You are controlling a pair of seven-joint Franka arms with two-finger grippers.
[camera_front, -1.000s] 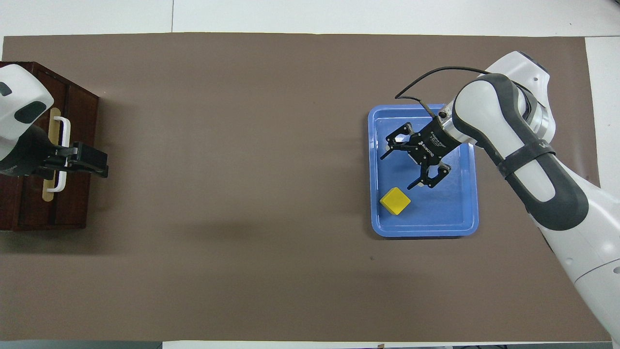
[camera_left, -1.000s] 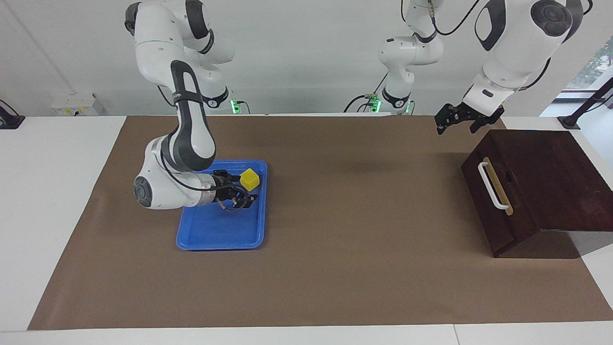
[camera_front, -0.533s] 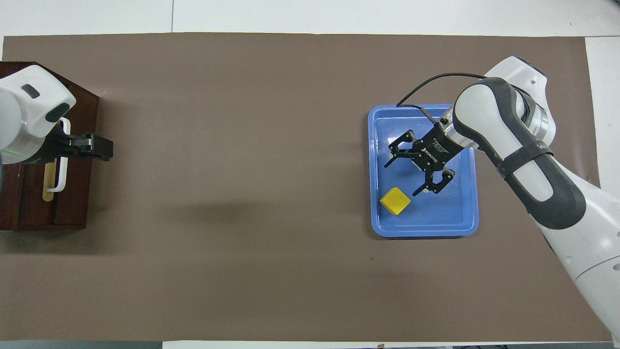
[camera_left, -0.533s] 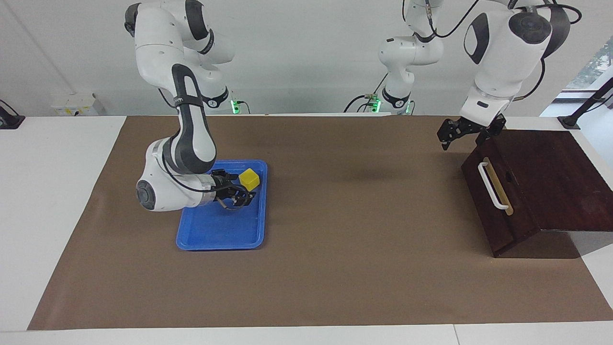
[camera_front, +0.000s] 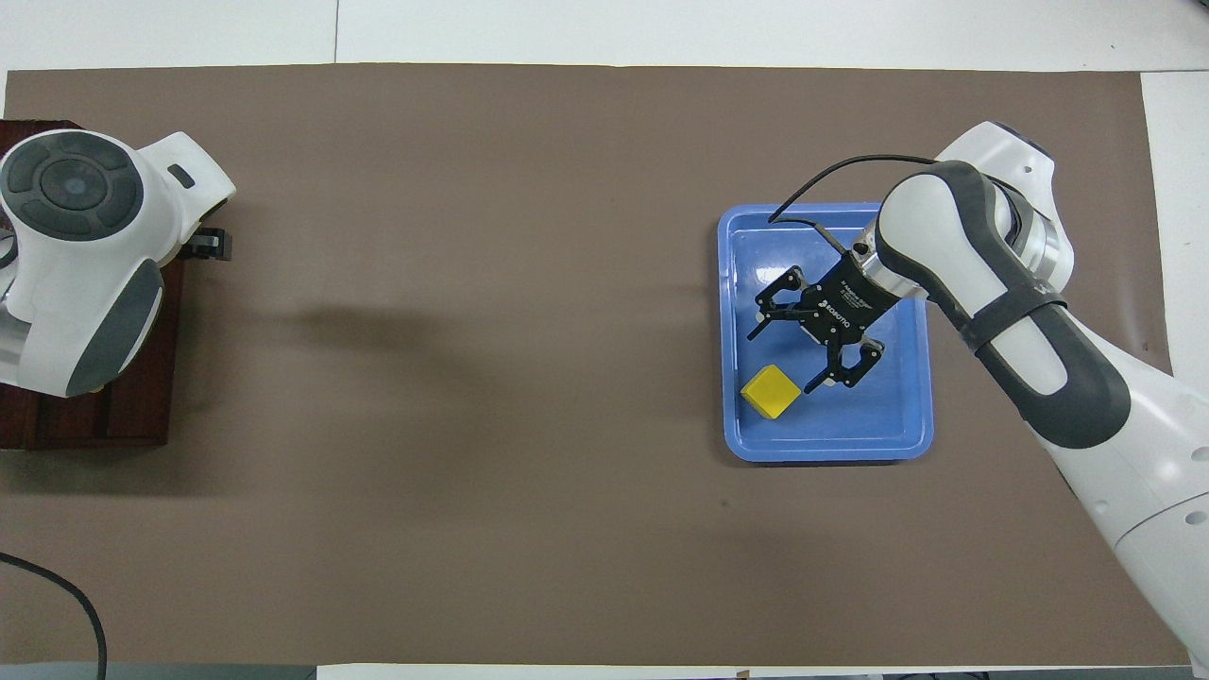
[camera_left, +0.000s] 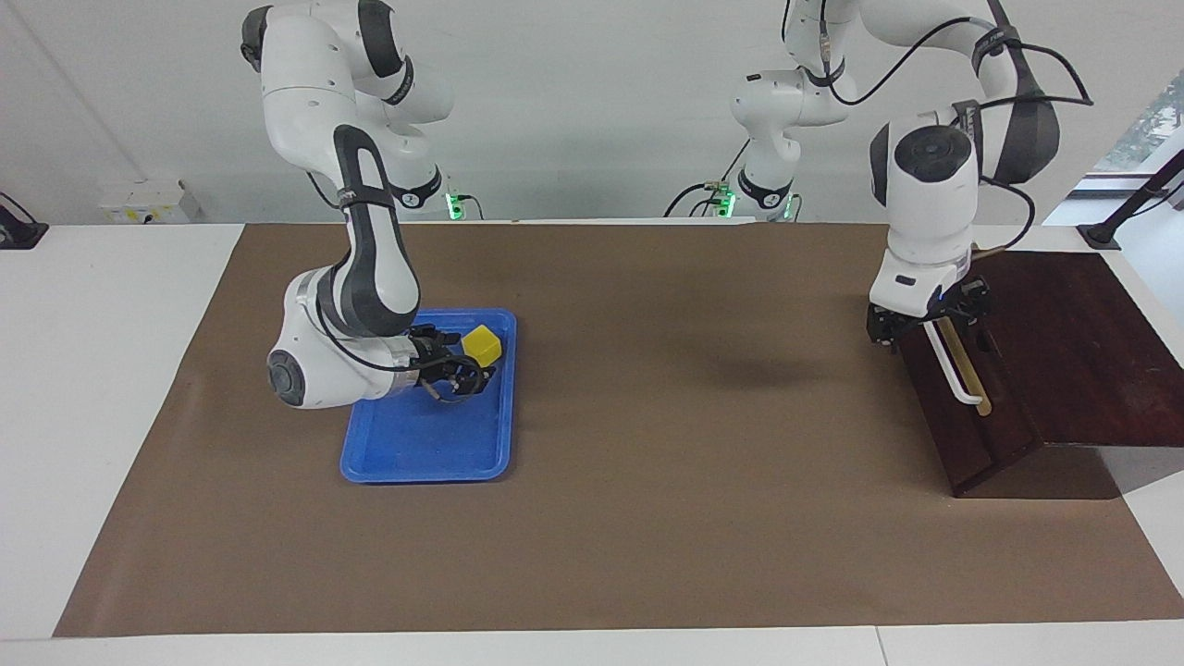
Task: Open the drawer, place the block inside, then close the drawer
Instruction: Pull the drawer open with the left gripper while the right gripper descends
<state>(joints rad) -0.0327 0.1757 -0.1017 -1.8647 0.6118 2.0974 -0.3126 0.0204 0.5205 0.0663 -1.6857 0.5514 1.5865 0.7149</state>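
Currently right end effector (camera_left: 462, 370) hangs low over the blue tray (camera_left: 407, 458) with fingers spread wide, just beside the yellow block (camera_left: 482, 344), not gripping it. Block sits in the tray at the end nearer the robots. Left end effector (camera_left: 925, 324) is at the drawer (camera_left: 971, 407) front by the white handle (camera_left: 953, 370); its fingers are open. Drawer is shut in its box at the left arm's end of the table (camera_left: 694, 518).

You see the right gripper (camera_front: 779, 349) spread open over the blue tray (camera_front: 911, 430), its fingertips just beside the block (camera_front: 771, 392) lying inside.
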